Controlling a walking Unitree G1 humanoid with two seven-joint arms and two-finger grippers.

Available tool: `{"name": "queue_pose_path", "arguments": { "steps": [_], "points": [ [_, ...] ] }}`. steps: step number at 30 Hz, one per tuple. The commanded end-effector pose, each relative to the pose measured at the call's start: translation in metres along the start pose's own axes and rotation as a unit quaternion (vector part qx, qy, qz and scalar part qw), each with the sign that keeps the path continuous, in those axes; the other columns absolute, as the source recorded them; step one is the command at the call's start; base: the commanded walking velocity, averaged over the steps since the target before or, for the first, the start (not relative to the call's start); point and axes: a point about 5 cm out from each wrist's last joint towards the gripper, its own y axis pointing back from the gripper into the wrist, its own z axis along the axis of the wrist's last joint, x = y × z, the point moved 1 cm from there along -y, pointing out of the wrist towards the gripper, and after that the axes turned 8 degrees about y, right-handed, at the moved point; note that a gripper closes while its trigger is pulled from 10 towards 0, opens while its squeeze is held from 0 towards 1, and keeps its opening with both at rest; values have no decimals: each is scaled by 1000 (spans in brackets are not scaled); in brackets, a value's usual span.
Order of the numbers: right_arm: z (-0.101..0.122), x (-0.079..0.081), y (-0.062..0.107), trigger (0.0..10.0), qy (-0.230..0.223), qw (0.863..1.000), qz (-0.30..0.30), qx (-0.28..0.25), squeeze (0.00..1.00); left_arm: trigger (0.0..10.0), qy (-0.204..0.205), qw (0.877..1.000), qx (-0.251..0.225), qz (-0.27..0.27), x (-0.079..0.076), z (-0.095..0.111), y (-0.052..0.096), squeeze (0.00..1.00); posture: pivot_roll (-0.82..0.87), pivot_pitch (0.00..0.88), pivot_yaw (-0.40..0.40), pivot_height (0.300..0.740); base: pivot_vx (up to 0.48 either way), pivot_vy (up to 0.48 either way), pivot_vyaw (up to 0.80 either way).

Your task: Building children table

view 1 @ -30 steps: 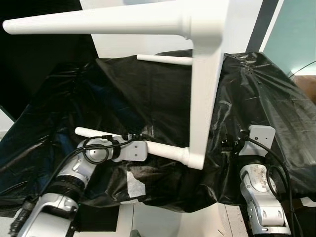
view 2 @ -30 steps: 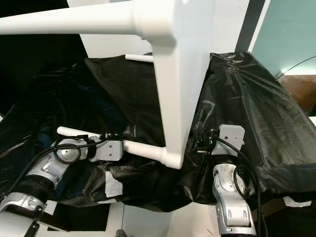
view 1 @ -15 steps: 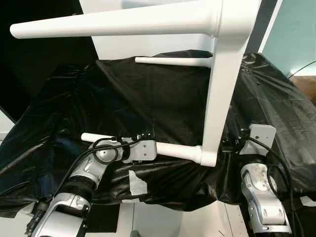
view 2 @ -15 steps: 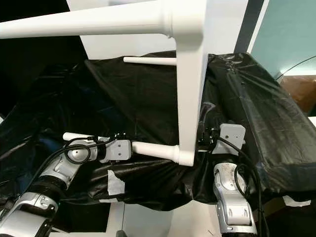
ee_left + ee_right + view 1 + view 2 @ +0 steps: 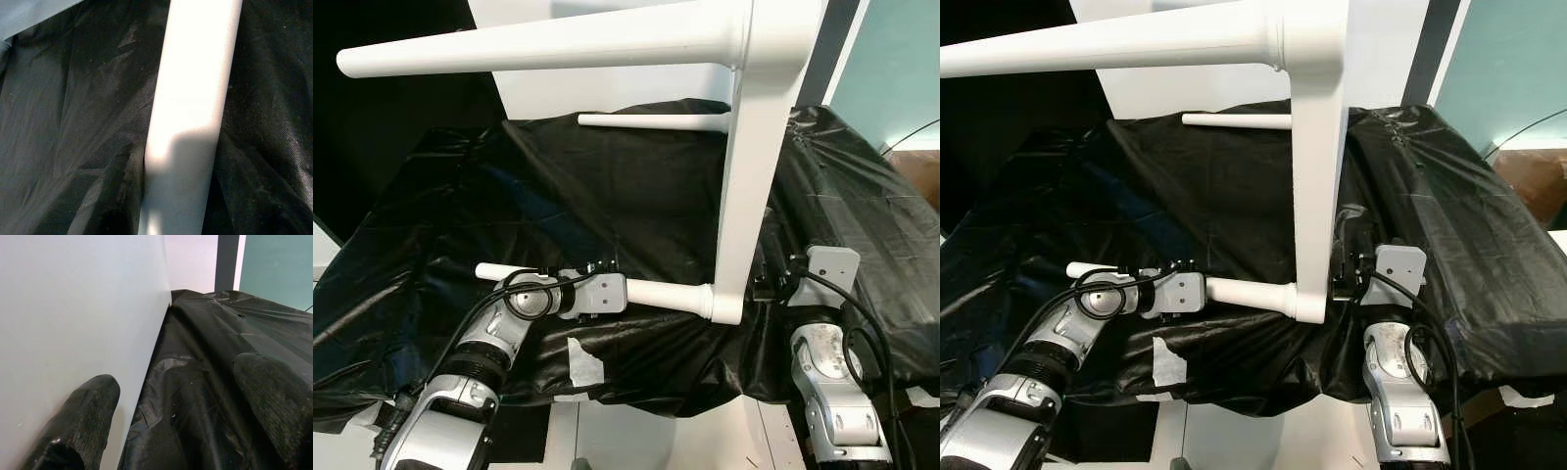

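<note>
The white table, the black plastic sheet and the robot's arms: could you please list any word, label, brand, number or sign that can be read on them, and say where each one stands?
None can be read.
The white table is plain, with no print or sticker.
The black plastic sheet carries only a blank pale tape patch.
The left gripper and right gripper show no legible marking.

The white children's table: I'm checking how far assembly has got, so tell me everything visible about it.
The white children's table is tipped on its side over black plastic sheeting, its smooth painted top edge-on and upright. Three tapered round legs project toward the robot's left: one high, one farther back, one low. The left gripper is on the low leg. The right gripper is open, one finger against the tabletop's flat face.
</note>
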Motion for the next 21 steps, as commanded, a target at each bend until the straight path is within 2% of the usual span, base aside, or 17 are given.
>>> {"name": "queue_pose_path", "arguments": {
  "steps": [1,2,3,4,8,9,10,11,17,19,21],
  "points": [
    [-1,3,-1,10000,-5,1000,2,5,0,10000,139,970,15,200,6,-28,0,0,-76,31,37,740,0,0,0],
    [-1,3,-1,10000,-6,1000,2,5,0,10000,196,957,-3,212,10,-27,0,0,-76,32,37,740,0,0,0],
    [-1,3,0,10000,-6,1000,2,5,0,10000,236,946,-17,220,12,-27,1,0,-76,32,36,740,0,0,0],
    [-1,3,0,10000,-6,1000,2,5,0,10000,256,940,-24,224,14,-26,1,0,-76,32,36,740,0,0,0],
    [-1,3,0,10000,-6,1000,3,5,0,10000,267,935,-29,230,16,-26,1,0,-78,33,34,740,0,0,0],
    [-1,3,-1,10000,-6,1000,3,5,0,10000,293,925,-37,238,19,-26,1,0,-79,34,33,740,0,0,0],
    [-1,3,-1,10000,-6,1000,3,5,0,10000,293,925,-37,238,19,-26,1,0,-79,34,33,740,0,0,0],
    [0,3,-1,10000,-6,1000,4,4,0,10000,307,920,-41,241,21,-26,2,0,-80,34,33,740,0,0,0],
    [0,3,-1,10000,-5,1000,5,4,0,10000,292,924,-34,243,21,-26,1,0,-82,32,30,740,0,0,0],
    [0,3,-1,10000,-5,1000,6,4,0,10000,270,932,-27,238,19,-25,0,0,-82,31,30,740,0,0,0],
    [0,3,-1,10000,-5,1000,6,4,0,10000,263,935,-25,237,18,-24,0,0,-82,32,29,740,0,0,0]
  ]
}}
